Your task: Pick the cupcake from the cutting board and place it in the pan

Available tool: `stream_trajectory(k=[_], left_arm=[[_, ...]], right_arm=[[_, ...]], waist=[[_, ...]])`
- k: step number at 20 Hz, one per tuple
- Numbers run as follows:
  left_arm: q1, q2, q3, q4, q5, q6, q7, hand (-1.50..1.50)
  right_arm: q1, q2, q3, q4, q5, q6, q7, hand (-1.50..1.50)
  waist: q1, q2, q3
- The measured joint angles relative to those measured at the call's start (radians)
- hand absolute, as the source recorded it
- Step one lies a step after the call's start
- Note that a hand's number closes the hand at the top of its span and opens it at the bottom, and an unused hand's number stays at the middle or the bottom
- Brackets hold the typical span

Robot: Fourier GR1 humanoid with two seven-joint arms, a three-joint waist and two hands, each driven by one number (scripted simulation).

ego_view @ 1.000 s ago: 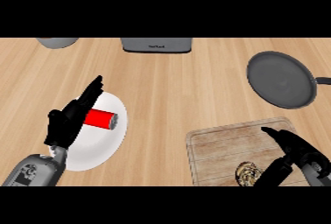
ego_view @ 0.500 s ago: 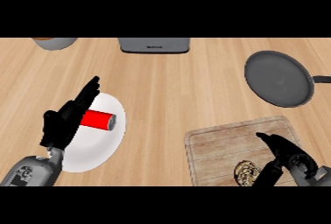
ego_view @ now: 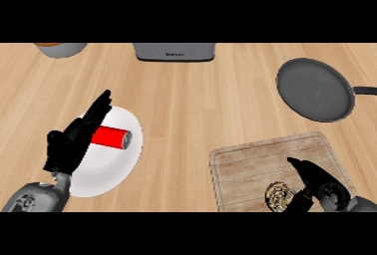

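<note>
A dark pan [ego_view: 316, 89] lies on the far right of the wooden bench [ego_view: 199, 94] with nothing in it. On the left a white plate [ego_view: 117, 164] holds a red can [ego_view: 110, 137] on its side. The cupcake [ego_view: 279, 194], a round brown shape with a patterned top, sits at the near edge of the cutting board [ego_view: 258, 159]. The right hand [ego_view: 320, 187] is beside it, fingers apart, not clamped on it. The left hand [ego_view: 74, 142] rests over the plate, fingers straight
</note>
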Motion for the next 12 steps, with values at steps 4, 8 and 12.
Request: stream_trajectory(k=[4, 8, 12], left_arm=[[-0.009, -0.013, 0.009, -0.001, -0.009, -0.006, 0.011, 0.00], [-0.006, -0.023, 0.014, 0.017, -0.019, -0.016, -0.012, 0.00], [-0.009, -0.025, 0.023, 0.007, -0.022, -0.024, -0.002, 0.00]], right_arm=[[-0.007, 0.012, 0.000, 0.017, 0.022, 0.016, -0.013, 1.50], [-0.015, 0.025, 0.006, 0.039, 0.033, 0.032, -0.020, 1.50], [-0.009, 0.028, -0.001, 0.036, 0.041, 0.036, -0.034, 1.50]], waist=[[-0.003, -0.004, -0.009], [-0.004, -0.006, -0.016], [-0.006, -0.008, -0.017]])
